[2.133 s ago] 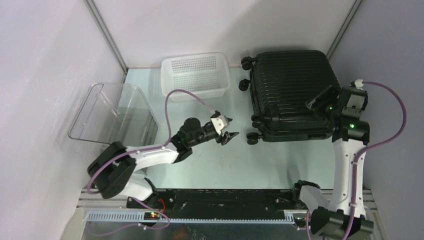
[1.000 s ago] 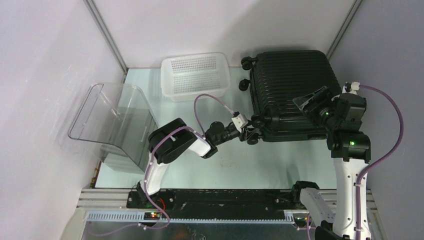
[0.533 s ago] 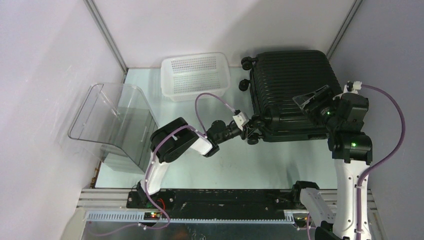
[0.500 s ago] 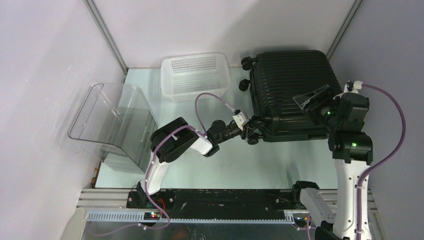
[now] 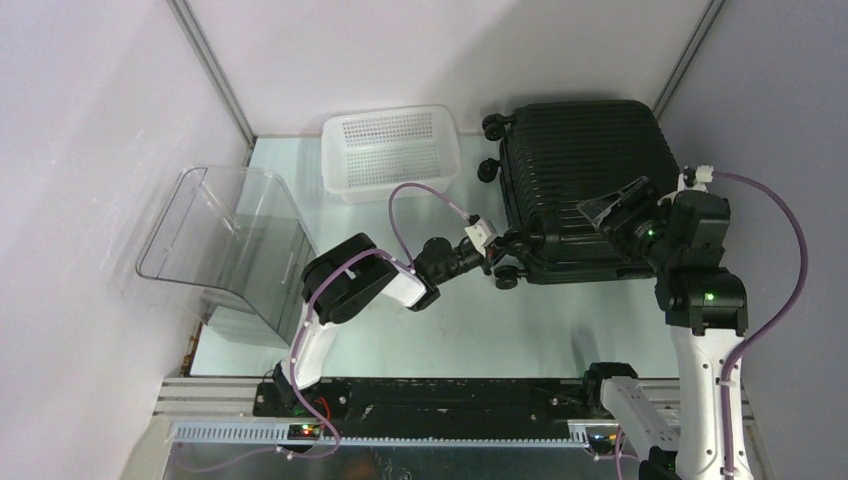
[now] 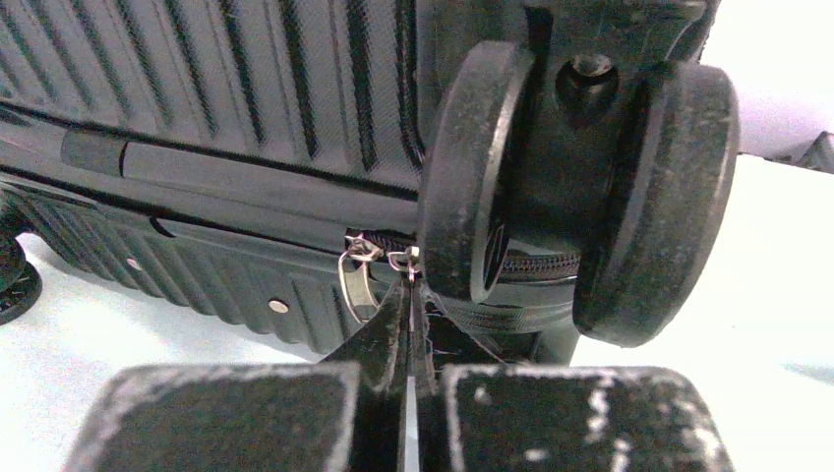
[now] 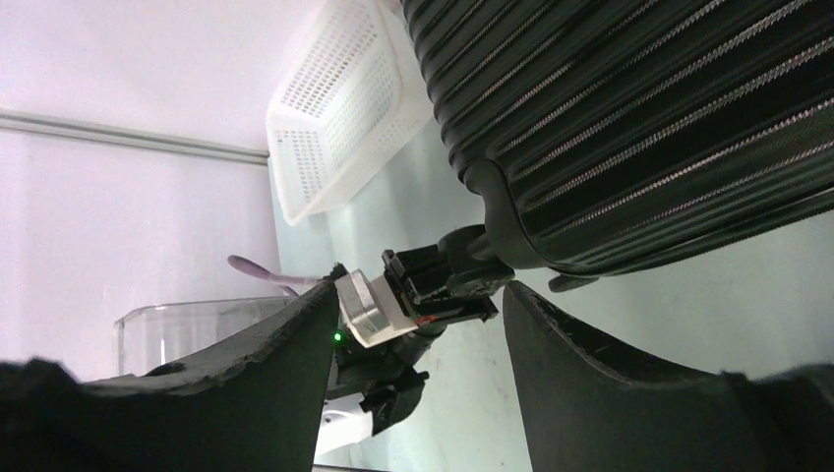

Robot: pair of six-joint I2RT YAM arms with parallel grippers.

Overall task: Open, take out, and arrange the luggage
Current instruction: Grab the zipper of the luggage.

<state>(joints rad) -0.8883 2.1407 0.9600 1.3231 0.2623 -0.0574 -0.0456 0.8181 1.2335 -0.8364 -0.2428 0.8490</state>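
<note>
Left pincer [image 6: 408, 293] snapped shut (tips at zipper pull [image 6: 403, 262]), luggage [image 6: 246, 98] directly ahead

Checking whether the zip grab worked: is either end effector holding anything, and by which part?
Left end effector is shut, seemingly pinching the luggage by its zipper pull; right end effector is open, holding nothing.

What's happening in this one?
The left gripper is shut at the black suitcase's zip line, beside a wheel at its near-left corner, apparently pinching a zipper pull. The right gripper hovers open above the suitcase's near-right part, holding nothing. The suitcase lies flat, not yet opened.
</note>
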